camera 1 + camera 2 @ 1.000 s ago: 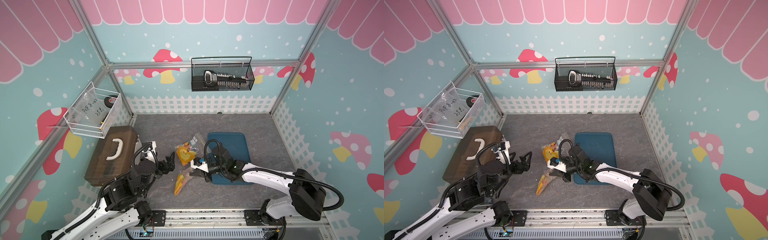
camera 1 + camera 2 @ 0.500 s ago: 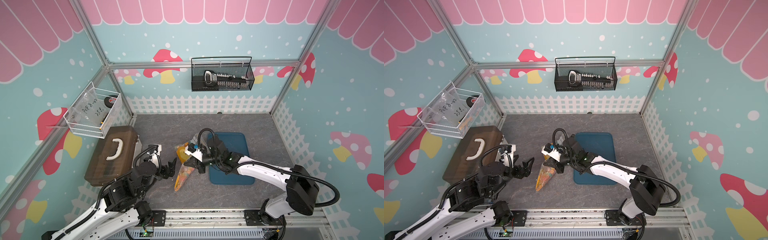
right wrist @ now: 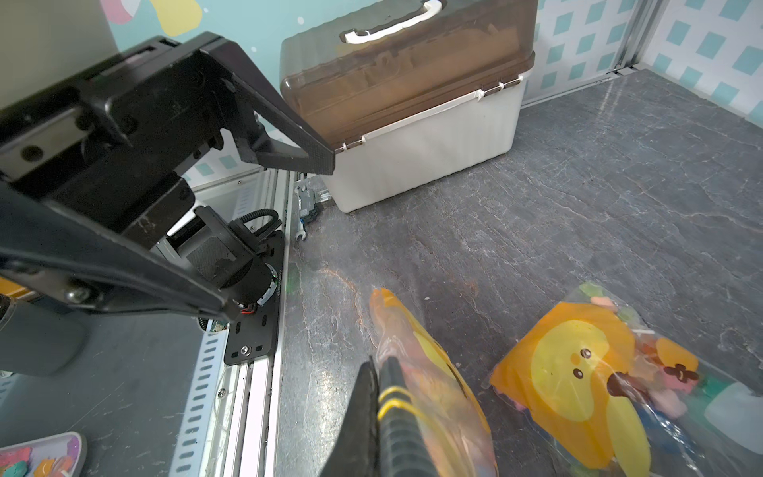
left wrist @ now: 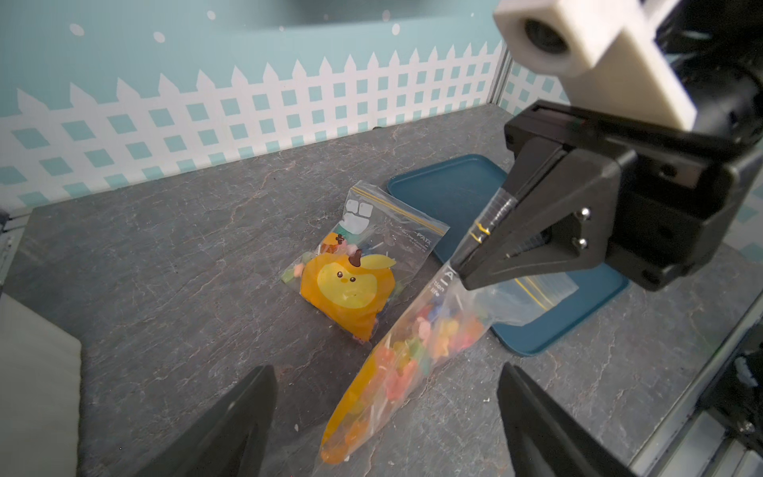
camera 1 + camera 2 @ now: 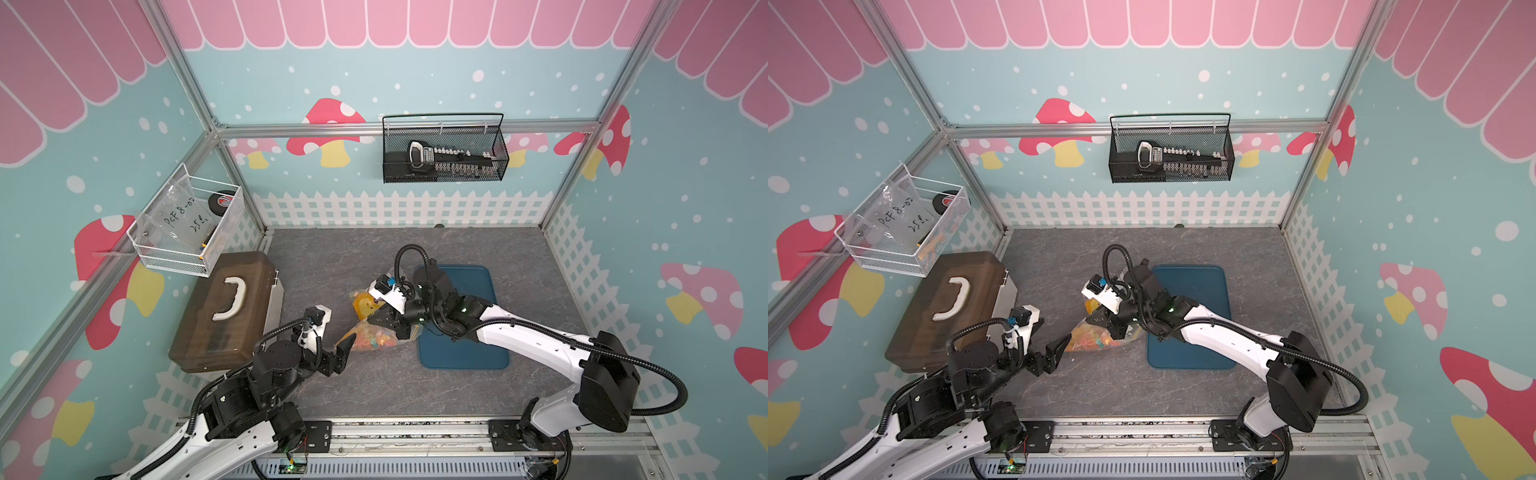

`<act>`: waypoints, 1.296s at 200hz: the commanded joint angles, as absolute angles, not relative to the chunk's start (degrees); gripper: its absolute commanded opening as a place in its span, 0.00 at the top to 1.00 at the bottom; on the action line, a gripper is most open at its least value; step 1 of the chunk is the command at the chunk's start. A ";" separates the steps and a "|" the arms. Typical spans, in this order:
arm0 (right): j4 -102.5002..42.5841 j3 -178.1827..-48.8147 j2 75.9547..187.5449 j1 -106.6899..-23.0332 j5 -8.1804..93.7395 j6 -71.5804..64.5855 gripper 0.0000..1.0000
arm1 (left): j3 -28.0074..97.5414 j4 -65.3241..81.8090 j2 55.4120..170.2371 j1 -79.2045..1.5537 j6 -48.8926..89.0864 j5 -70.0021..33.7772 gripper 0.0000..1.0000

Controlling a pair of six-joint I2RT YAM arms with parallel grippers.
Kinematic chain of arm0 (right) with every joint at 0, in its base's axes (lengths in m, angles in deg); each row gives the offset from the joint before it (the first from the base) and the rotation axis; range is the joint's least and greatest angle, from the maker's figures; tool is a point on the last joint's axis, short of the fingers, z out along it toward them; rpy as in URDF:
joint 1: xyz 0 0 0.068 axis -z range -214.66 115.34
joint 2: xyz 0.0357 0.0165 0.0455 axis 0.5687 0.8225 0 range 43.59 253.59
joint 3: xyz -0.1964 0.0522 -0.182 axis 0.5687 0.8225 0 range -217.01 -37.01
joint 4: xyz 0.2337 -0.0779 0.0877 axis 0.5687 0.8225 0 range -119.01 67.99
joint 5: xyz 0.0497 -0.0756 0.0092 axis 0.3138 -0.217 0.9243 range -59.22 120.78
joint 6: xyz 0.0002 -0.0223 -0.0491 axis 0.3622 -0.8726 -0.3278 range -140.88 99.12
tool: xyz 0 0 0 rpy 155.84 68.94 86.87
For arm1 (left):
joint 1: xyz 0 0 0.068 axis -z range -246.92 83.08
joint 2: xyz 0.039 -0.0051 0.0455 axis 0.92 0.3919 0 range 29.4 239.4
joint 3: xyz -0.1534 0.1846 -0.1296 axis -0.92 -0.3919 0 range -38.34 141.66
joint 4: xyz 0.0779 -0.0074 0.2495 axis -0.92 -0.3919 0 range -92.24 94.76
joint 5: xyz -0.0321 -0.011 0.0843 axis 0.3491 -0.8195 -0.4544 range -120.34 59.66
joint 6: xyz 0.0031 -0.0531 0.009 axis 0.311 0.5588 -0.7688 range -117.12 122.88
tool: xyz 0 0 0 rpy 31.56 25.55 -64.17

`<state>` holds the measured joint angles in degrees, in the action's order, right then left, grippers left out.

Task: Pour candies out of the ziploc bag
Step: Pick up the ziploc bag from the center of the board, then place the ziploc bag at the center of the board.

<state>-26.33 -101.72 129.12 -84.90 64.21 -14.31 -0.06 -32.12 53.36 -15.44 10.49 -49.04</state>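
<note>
A clear ziploc bag point(image 5: 374, 338) point(image 4: 413, 351) full of mixed-colour candies point(image 4: 437, 326) hangs slanted, its lower corner in the air above the grey table. My right gripper point(image 5: 397, 328) point(image 3: 377, 371) is shut on the bag's yellow zip edge; the same grip shows in the left wrist view point(image 4: 466, 268). My left gripper point(image 5: 343, 353) point(image 4: 386, 371) is open, its two fingers either side of the bag's lower end without touching it. A second ziploc bag point(image 5: 363, 303) point(image 4: 351, 285) with an orange duck print lies flat beside it.
A blue tray point(image 5: 461, 357) point(image 5: 1192, 291) lies right of the bags, under the right arm. A brown-lidded storage box point(image 5: 228, 307) point(image 3: 413, 82) stands at the left. A black wire basket point(image 5: 444, 153) and a white one point(image 5: 187, 224) hang on the walls.
The right gripper has lifted the bag's zip end off the table, so the bag now hangs slanted. The left gripper has shifted slightly toward the front and stays open.
</note>
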 commanded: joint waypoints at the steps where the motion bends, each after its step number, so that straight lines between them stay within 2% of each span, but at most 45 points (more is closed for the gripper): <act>1: -27.92 -104.24 125.90 -84.41 64.89 -14.20 1.00 | 0.60 -33.72 55.33 -15.60 2.04 -44.50 0.11; 86: -25.25 -104.27 119.69 -83.28 64.83 -14.73 1.00 | 0.96 -36.44 60.72 -15.60 -7.13 -38.21 0.12; 116: -24.72 -103.51 117.35 -82.82 64.71 -14.75 1.00 | 0.80 -36.25 63.02 -15.62 -7.74 -37.07 0.18; 179: -23.87 -101.52 113.43 -82.57 64.71 -15.00 1.00 | -0.27 -30.37 62.96 -15.60 -8.37 -40.62 0.25; 215: -22.82 -100.75 111.87 -82.56 65.14 -15.34 1.00 | -0.04 -28.41 64.34 -15.77 -9.64 -41.64 0.26; 234: -22.60 -100.17 111.06 -82.56 65.41 -15.44 1.00 | 0.15 -26.82 65.40 -16.51 -10.29 -40.70 0.31; 259: -22.60 -99.46 110.17 -82.57 65.01 -15.39 1.00 | 0.59 -25.70 66.80 -18.37 -10.09 -35.04 0.44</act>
<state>-19.36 -99.84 112.77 -82.69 63.82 -14.38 -0.06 -28.10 65.93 -16.77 -8.28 -39.90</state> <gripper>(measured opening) 0.048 0.604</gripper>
